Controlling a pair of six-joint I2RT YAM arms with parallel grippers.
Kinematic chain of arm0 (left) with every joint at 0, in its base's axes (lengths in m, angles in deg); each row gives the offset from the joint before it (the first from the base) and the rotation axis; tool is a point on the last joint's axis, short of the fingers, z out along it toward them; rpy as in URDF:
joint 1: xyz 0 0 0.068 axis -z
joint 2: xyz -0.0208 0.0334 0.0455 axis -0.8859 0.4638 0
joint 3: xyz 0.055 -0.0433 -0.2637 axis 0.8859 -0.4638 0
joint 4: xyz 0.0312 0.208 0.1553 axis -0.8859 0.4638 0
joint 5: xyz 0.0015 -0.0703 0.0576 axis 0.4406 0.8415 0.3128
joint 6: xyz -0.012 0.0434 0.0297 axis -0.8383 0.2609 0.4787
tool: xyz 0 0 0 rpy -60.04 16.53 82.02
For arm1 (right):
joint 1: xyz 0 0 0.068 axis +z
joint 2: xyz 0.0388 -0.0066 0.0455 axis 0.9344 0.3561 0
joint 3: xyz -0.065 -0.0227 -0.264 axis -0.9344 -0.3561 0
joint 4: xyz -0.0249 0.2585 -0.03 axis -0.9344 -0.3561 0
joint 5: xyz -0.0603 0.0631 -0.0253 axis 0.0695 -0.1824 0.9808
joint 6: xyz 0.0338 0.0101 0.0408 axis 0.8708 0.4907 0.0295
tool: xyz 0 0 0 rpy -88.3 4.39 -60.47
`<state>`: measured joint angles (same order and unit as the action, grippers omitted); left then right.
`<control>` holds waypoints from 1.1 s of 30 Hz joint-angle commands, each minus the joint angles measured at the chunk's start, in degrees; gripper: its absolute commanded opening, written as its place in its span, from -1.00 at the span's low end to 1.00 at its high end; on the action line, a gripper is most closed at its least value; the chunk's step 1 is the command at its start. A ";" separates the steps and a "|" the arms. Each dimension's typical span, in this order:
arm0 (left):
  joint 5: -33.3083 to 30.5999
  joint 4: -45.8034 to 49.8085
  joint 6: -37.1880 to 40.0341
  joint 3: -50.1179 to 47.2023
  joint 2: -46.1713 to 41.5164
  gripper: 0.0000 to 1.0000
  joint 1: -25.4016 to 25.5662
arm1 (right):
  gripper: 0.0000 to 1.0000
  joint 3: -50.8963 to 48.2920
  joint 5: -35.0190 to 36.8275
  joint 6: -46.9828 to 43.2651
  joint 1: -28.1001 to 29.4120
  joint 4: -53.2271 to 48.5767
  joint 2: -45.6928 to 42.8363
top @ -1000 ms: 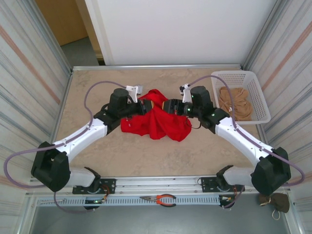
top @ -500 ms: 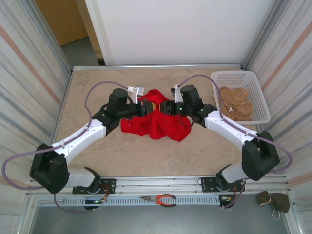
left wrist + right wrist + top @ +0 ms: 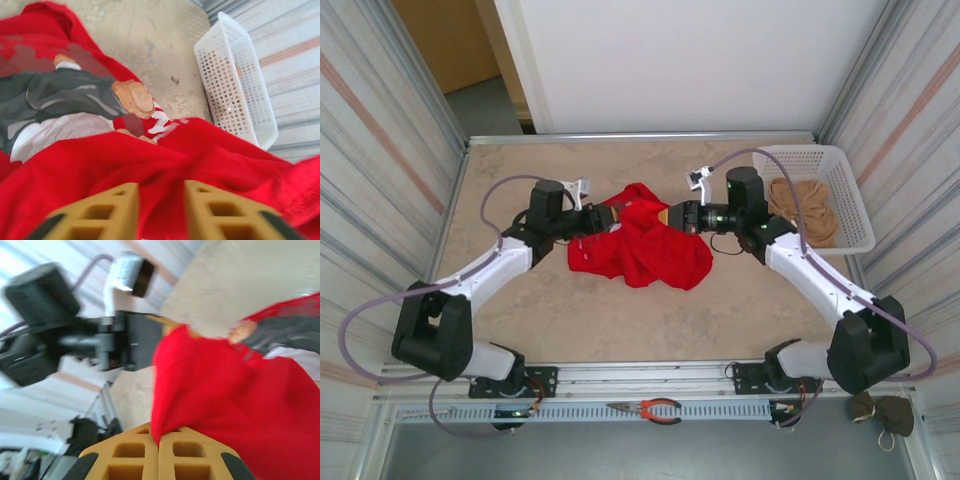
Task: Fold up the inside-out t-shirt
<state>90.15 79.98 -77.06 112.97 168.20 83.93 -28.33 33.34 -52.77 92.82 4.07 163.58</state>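
The inside-out t-shirt (image 3: pixel 642 248) is bright red and lies crumpled mid-table, with white lettering (image 3: pixel 160 120) and a printed picture showing. My left gripper (image 3: pixel 604 218) is at its left upper edge. In the left wrist view the left gripper (image 3: pixel 161 189) has its fingers apart, with a loose ridge of the t-shirt (image 3: pixel 100 160) lying in the gap. My right gripper (image 3: pixel 673 215) is at the shirt's right upper edge. In the right wrist view the right gripper (image 3: pixel 159 434) is shut on a raised edge of the t-shirt (image 3: pixel 240 390).
A white basket (image 3: pixel 815 160) holding a tan cloth (image 3: pixel 803 208) stands at the back right, close behind my right arm, and the basket (image 3: pixel 235 75) also shows past the shirt. Red-handled pliers (image 3: pixel 655 408) lie on the near rail. Corrugated walls flank the table.
The right gripper has closed on the shirt's edge and drawn back to the right. The left gripper has opened from shut and pulled back to the left.
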 commanded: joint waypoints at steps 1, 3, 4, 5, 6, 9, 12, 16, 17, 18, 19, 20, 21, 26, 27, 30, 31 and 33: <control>2.18 1.44 2.27 2.77 1.06 -0.06 -0.60 | -1.00 -0.49 -11.34 1.12 -1.35 6.12 0.23; 2.47 1.97 2.67 2.30 -0.05 0.08 -0.60 | -1.00 -0.57 -11.35 1.85 -1.68 7.41 1.30; 2.35 2.08 2.71 1.58 -1.34 0.11 -0.53 | -1.00 -0.79 -11.39 2.44 -1.78 8.40 1.60; 2.02 1.83 2.38 0.53 -3.01 0.12 -0.32 | -1.00 -0.83 -11.48 3.24 -1.93 9.60 2.17; 1.56 1.78 2.16 -0.43 -4.63 0.13 -0.14 | -1.00 -0.84 -11.52 3.67 -2.01 10.26 2.63; -0.42 1.28 2.21 -3.09 -10.82 0.12 1.87 | -1.00 -0.99 -11.46 4.13 -1.97 10.94 3.42; -1.09 -2.06 2.55 -5.14 -15.22 0.05 4.88 | -1.00 -1.41 -11.17 4.20 -2.07 11.17 3.62; -0.30 -7.29 3.02 -5.32 -15.73 0.02 8.76 | -1.00 -2.00 -10.60 4.38 -2.10 11.24 3.51; -0.10 -7.57 3.40 -4.66 -14.94 0.02 9.48 | -1.00 -2.17 -10.48 4.39 -2.04 11.19 3.35; -0.50 -6.71 3.98 -3.71 -14.08 0.03 10.03 | -1.00 -2.32 -10.36 4.39 -1.99 11.22 3.25; -1.80 -5.19 4.63 -2.65 -12.99 0.03 10.60 | -1.00 -2.50 -10.26 4.48 -2.02 11.23 3.13; -3.58 -3.73 4.94 -1.84 -11.96 0.04 11.14 | -1.00 -2.55 -10.13 4.48 -2.02 11.21 2.92; -4.85 -2.67 5.10 -1.29 -11.01 0.03 11.33 | -1.00 -2.68 -9.95 4.57 -1.98 11.18 2.82; -14.74 0.80 4.33 -1.28 -8.49 0.04 12.37 | -1.00 -2.86 -9.43 4.65 -2.04 11.02 2.41; -15.35 0.59 4.02 -1.55 -8.01 0.04 12.37 | -1.00 -2.86 -9.29 4.65 -2.00 10.96 2.37; -16.02 0.00 4.05 -2.31 -7.44 -0.04 13.17 | -1.00 -2.76 -8.96 4.65 -2.05 10.88 2.15; -16.47 -0.35 4.10 -2.76 -7.63 -0.07 13.80 | -1.00 -2.77 -8.78 4.65 -2.03 10.85 2.14; -17.21 -0.93 3.56 -3.40 -8.28 -0.10 14.97 | -1.00 -2.78 -8.64 4.61 -2.06 10.83 2.12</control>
<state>75.90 79.89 -73.91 110.26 160.90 97.39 -30.91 24.51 -48.98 91.16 13.77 167.12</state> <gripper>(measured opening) 0.457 0.046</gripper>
